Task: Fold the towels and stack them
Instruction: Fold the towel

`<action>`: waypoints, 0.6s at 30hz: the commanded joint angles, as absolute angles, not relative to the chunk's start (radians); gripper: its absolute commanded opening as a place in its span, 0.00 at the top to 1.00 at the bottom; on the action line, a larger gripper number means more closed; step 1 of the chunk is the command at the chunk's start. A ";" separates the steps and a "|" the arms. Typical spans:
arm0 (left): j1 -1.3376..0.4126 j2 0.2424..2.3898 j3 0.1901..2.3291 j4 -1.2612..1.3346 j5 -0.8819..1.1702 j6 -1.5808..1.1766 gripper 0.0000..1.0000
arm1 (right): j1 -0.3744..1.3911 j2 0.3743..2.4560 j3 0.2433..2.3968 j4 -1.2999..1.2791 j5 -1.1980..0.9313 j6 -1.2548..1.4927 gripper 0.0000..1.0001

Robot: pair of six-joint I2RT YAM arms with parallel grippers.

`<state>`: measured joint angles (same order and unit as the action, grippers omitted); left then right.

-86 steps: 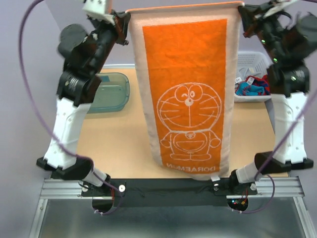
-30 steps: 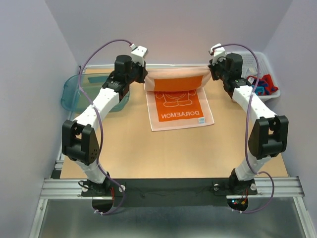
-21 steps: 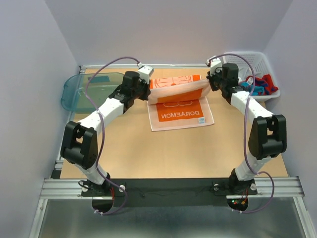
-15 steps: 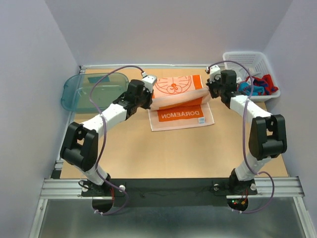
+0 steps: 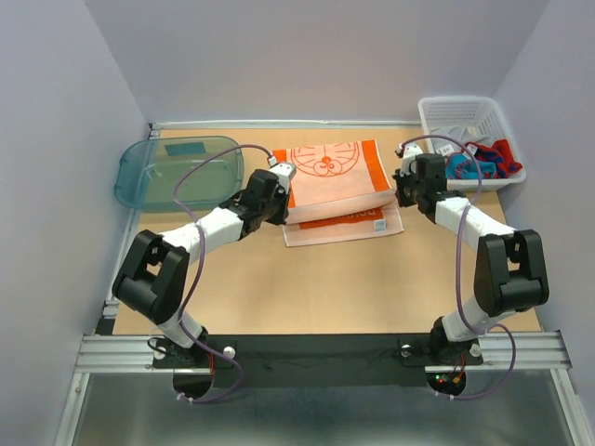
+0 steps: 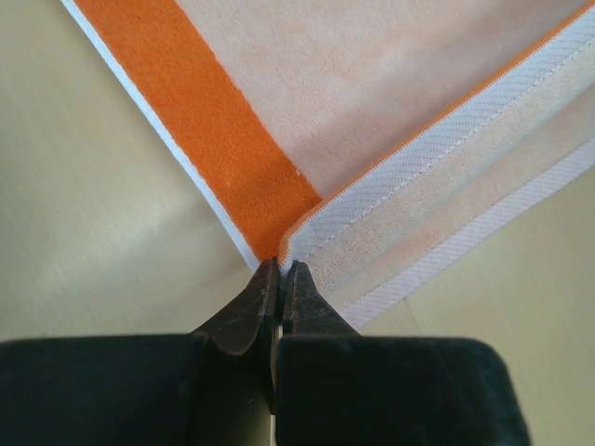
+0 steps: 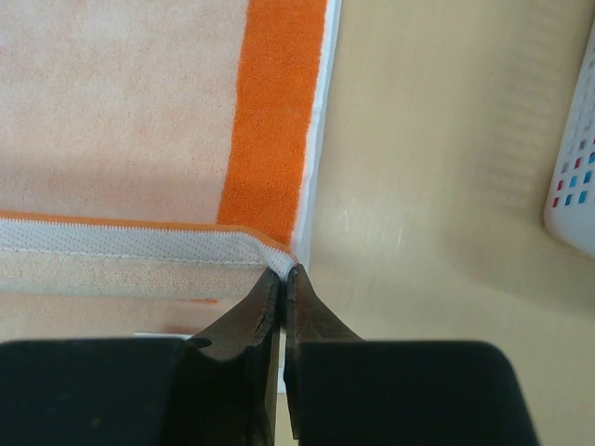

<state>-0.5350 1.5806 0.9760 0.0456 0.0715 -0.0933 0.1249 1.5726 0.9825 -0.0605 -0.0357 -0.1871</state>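
Now orange towel (image 5: 337,177), earlier hanging, lay doubled over at upper centre; left pincer (image 6: 280,269) and right pincer (image 7: 284,272) each clamped a corner. Release next.

Orange towel (image 5: 333,178) folded over, paler side up, 12 o'clock, red towel (image 5: 503,154) and teal towel (image 5: 462,168) bunched, 2 o'clock
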 commanded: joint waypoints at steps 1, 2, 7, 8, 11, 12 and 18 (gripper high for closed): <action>-0.537 1.531 0.931 0.032 -0.001 -0.147 1.00 | 0.098 1.537 0.960 -0.046 0.057 -0.130 0.95; -0.540 1.528 0.917 0.037 -0.024 -0.165 1.00 | 0.098 1.539 0.956 -0.045 0.057 -0.124 0.94; -0.557 1.522 0.888 0.040 -0.029 -0.199 0.95 | 0.098 1.551 0.939 -0.051 0.087 -0.089 0.91; -0.563 1.517 0.884 0.041 -0.025 -0.205 0.93 | 0.098 1.551 0.934 -0.052 0.090 -0.072 0.89; -0.578 1.493 0.853 0.040 -0.020 -0.238 0.81 | 0.098 1.545 0.917 -0.077 0.089 -0.035 0.79; -0.581 1.483 0.847 0.040 -0.017 -0.245 0.78 | 0.098 1.539 0.913 -0.081 0.083 -0.026 0.74; -0.586 1.373 0.790 0.011 -0.005 -0.360 0.44 | 0.098 1.442 0.890 -0.144 0.057 0.073 0.44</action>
